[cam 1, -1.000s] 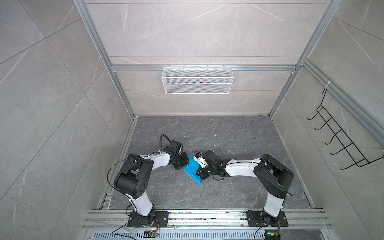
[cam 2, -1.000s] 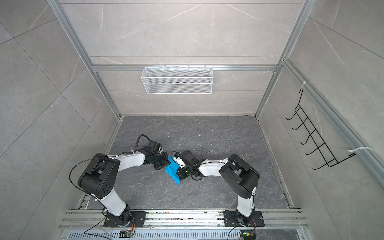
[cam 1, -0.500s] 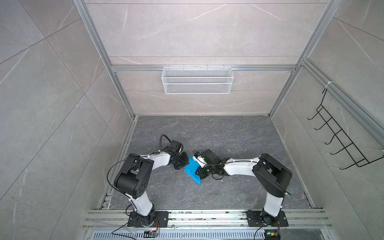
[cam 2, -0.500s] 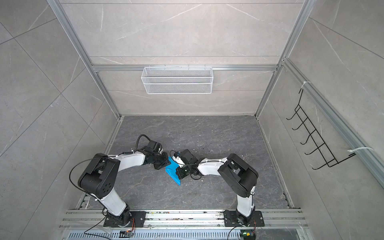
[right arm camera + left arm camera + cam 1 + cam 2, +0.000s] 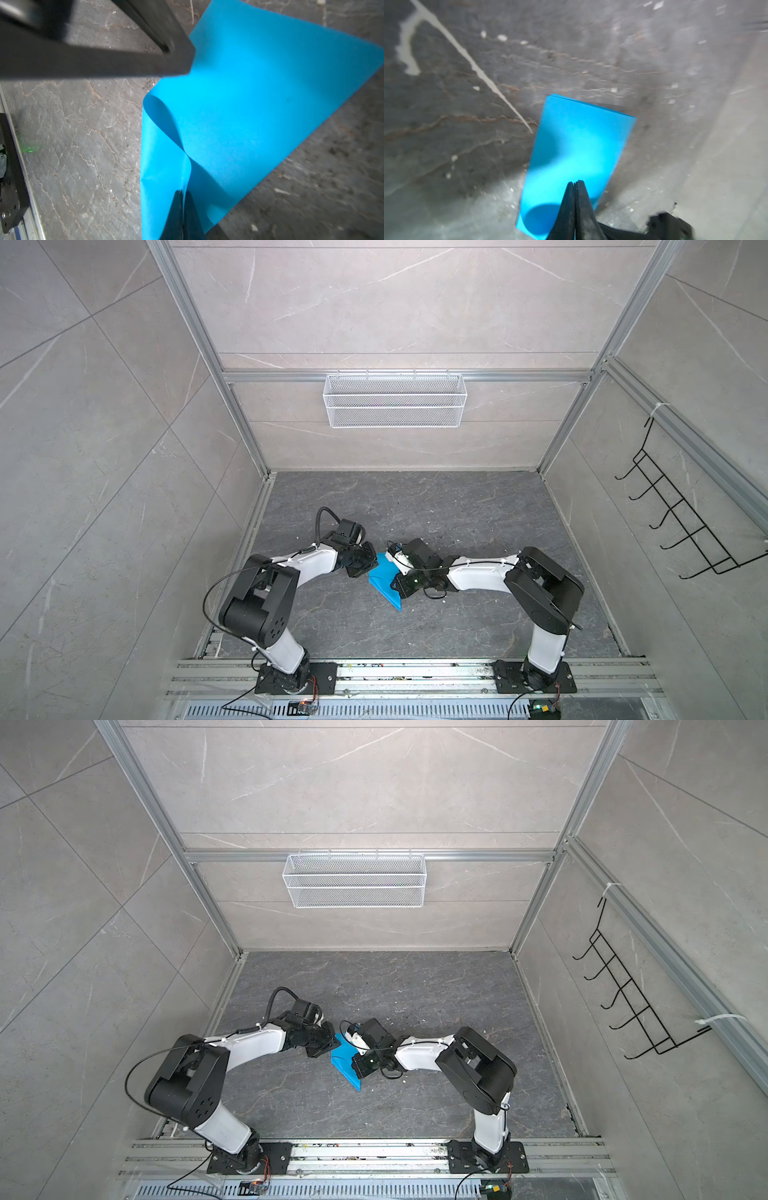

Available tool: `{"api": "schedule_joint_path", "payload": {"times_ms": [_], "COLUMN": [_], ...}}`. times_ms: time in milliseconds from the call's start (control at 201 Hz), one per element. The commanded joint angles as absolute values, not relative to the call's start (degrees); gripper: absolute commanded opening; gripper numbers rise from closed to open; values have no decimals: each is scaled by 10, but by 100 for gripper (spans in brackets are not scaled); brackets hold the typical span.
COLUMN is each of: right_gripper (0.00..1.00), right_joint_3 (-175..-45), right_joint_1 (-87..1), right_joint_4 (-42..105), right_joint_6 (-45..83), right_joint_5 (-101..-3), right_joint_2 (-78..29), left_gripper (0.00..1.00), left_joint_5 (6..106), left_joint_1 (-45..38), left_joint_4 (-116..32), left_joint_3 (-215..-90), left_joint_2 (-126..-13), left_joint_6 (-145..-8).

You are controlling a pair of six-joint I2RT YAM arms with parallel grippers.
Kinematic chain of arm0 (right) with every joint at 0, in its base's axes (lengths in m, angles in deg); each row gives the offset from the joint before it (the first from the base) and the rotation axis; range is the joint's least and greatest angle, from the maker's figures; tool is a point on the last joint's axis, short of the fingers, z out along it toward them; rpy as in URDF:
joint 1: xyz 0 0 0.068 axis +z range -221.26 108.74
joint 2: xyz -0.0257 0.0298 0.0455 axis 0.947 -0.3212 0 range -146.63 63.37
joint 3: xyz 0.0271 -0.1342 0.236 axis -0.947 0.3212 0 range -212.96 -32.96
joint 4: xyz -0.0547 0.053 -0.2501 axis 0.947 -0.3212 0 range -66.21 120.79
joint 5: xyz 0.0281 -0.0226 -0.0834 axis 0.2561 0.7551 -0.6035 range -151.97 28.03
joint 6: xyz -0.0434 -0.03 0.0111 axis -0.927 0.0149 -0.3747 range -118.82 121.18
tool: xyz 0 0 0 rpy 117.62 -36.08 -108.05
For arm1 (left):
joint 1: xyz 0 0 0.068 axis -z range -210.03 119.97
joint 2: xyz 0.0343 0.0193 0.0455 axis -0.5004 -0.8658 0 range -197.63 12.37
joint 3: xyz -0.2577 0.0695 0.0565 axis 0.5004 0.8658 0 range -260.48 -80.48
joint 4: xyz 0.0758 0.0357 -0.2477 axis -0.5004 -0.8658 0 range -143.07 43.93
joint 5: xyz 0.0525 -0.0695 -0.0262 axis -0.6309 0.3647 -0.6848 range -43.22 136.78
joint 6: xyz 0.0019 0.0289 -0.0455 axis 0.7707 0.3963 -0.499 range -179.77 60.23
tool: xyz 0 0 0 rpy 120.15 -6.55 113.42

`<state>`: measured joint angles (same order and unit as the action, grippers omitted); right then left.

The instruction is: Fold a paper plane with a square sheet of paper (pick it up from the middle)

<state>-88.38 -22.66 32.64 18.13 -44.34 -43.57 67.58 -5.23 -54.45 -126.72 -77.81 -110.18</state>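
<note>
Top view: wire basket (image 5: pixel 395 416) on back wall (image 5: pixel 395 323)

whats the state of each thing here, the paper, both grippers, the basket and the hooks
blue paper: folded over double, loosely bent, no plane yet, between the two grippers
left gripper: fingers shut, tips at the paper's edge, cannot tell if it pinches
right gripper: fingers shut on the paper's fold
wire basket: hung up, nothing visible inside
hook rack: nothing hanging on it
</note>
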Motion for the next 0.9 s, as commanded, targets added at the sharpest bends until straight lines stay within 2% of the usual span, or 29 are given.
{"api": "schedule_joint_path", "payload": {"times_ms": [0,129,324,473,896], "right_gripper": [3,3,3,3,3], "right_joint_3": [-887,-892,-903,-908,-912], "right_joint_1": [-228,-229,-229,-229,-229], "right_joint_4": [302,292,280,275,268], "right_joint_6": [178,179,178,177,177], "right_joint_5": [-447,-450,-449,-446,-448], "right_joint_2": [-454,-458,-468,-474,-479], "left_gripper": [10,12,10,5,2], "left_joint_5": [698,683,676,672,629], "left_joint_1": [-44,-6,33,36,36], "left_joint_4": [-489,-441,-362,-355,-395], "left_joint_3": [-1220,-1157,-1082,-1078,-1071], "left_joint_2": [-709,-669,-665,-692,-707], "left_joint_6": [-1125,-1141,-1167,-1161,-1162]}}
